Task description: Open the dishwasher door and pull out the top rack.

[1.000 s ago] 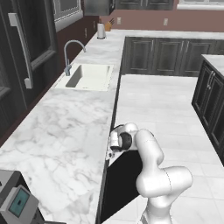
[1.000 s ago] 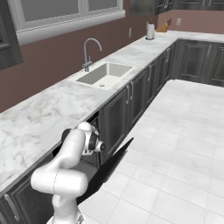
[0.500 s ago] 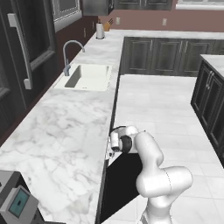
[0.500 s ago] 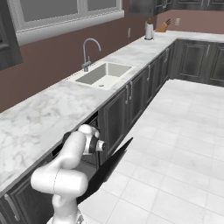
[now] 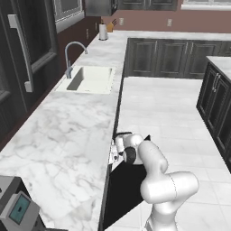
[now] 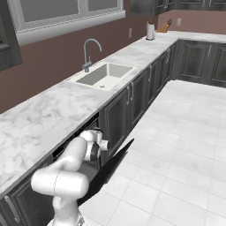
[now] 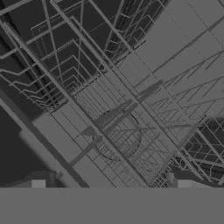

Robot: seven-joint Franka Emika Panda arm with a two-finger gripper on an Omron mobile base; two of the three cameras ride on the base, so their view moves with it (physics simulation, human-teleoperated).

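The dishwasher door (image 5: 127, 188) is a flat black panel that hangs half open and tilts out over the floor, also seen from the other side (image 6: 109, 168). My gripper (image 5: 112, 154) reaches into the gap under the counter edge, above the door (image 6: 105, 145). In the hand view the top rack (image 7: 122, 109) is a light grey wire grid lying close in front of the hand. My gripper (image 7: 111, 185) is open there, and its two fingertips (image 7: 38, 183) stand wide apart with nothing between them. I cannot tell whether they touch a bar.
A marble counter (image 5: 63, 149) runs above the dishwasher, with a sink (image 5: 90, 79) and faucet (image 5: 71, 57) further along. Dark cabinets (image 6: 132, 103) line the wall. White tiled floor (image 5: 167, 108) lies open to the right. An island cabinet (image 5: 219, 94) stands at the far right.
The hand has edged slightly lower and closer into the dishwasher opening. The door's tilt looks the same, and the jaws stay wide.
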